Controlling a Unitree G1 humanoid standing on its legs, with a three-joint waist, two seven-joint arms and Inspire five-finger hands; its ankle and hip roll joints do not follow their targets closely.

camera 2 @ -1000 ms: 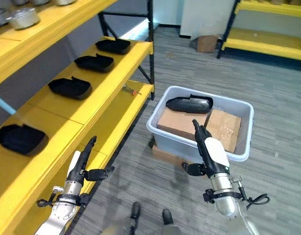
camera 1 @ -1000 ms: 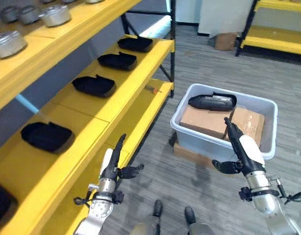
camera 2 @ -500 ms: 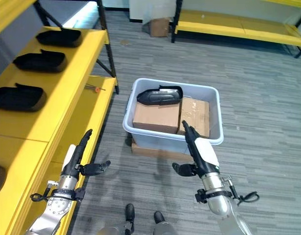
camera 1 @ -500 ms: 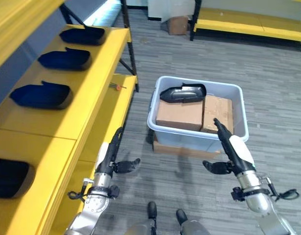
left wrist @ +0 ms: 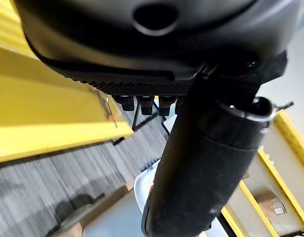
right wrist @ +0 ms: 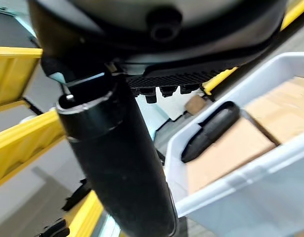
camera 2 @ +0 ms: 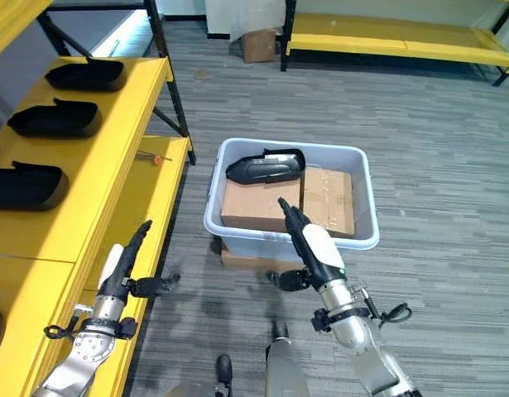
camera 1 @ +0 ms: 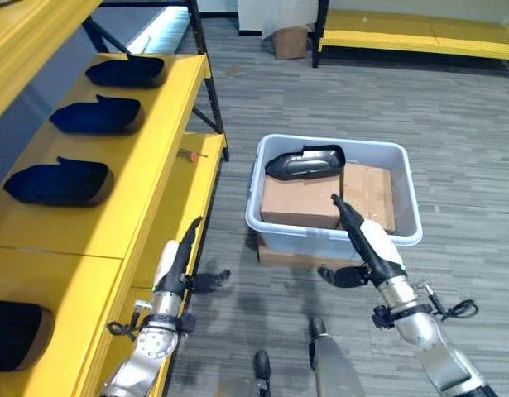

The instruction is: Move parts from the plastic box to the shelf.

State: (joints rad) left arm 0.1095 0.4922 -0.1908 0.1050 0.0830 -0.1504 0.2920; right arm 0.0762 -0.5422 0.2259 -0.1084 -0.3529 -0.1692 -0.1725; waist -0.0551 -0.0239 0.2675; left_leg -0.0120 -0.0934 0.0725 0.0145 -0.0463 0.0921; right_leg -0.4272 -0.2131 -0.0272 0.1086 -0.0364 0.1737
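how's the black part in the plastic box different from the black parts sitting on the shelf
The part in the box lies atop a cardboard carton, glossy with a lighter patch; the shelf parts sit on bare yellow shelf, matte dark. It is alone; they form a spaced row. All are similar elongated dark shells.

One plastic box on the floor, beside the yellow shelf. Inside the box: one black part and two cardboard cartons, side by side, the part lying against the box's far wall on top of the carton nearer the shelf. Under the box: one flat cardboard piece. On the shelf: four black parts in a row, the nearest cut off at the view's edge. On the shelf's lower board: one small red-tipped tool. Two hands, left hand and right hand, both near the box with straight fingers
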